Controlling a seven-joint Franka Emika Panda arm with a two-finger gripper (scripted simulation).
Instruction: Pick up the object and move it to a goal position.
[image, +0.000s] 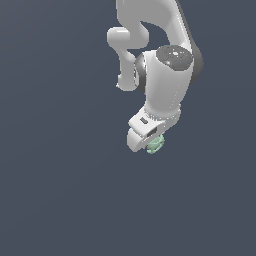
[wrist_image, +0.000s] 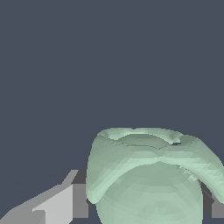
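Observation:
The object (image: 155, 144) is a small pale mint-green lumpy thing, showing just under the white hand of my arm in the exterior view. In the wrist view the object (wrist_image: 148, 179) fills the space between my two fingers, one finger (wrist_image: 65, 201) on one side and the other (wrist_image: 212, 203) on the opposite side. Both fingers press against it. My gripper (image: 151, 143) is shut on the object. Most of the object is hidden by the hand in the exterior view.
The white arm (image: 165, 75) reaches down from the top of the exterior view. The ground is a plain dark blue-grey surface (image: 60, 190) with nothing else on it in sight.

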